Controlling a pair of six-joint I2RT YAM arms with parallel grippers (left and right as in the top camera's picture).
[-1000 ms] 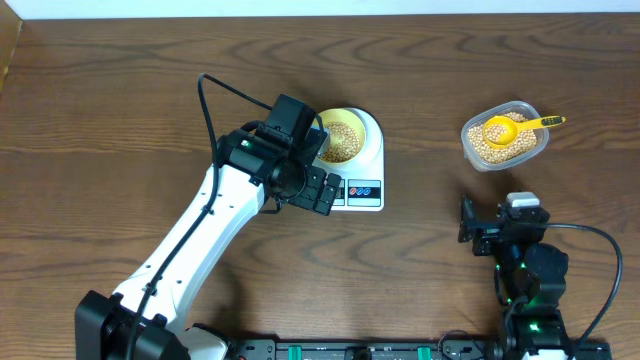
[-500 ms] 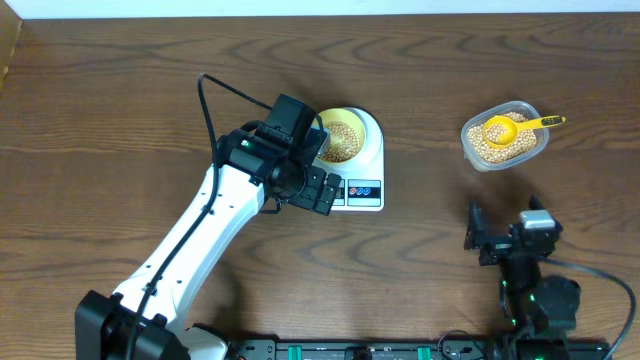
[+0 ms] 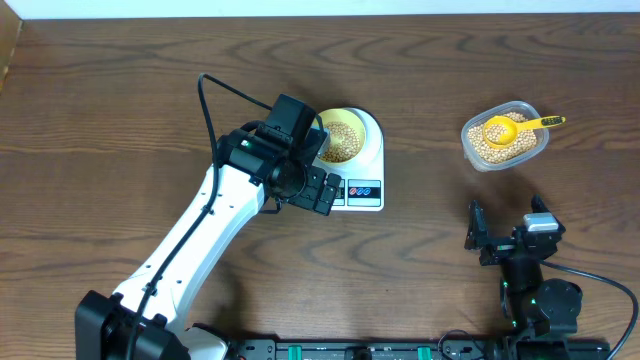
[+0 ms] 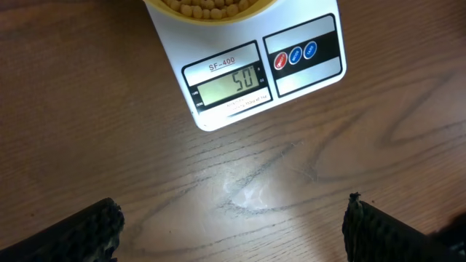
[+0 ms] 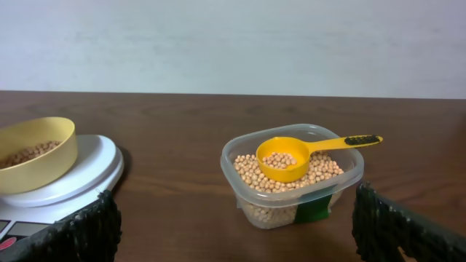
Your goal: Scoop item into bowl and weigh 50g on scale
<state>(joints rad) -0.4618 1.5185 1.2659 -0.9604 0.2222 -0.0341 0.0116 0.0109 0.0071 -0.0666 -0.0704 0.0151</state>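
The white scale stands mid-table with the pale yellow bowl on its platform, and tan beans lie in the bowl. In the left wrist view the scale's display reads 50, and the bowl's rim shows at the top edge. My left gripper hangs open just left of the display, over bare wood between its jaws. My right gripper is open near the front edge, empty, well short of the bean tub. From there I see the bowl on the scale.
A clear plastic tub of beans sits at the right, with a bright yellow scoop resting in it, its cup partly full and its handle pointing right. The right wrist view shows the tub and the scoop straight ahead.
The right arm has risen a little and turned. The left arm, bowl and scale have not moved.
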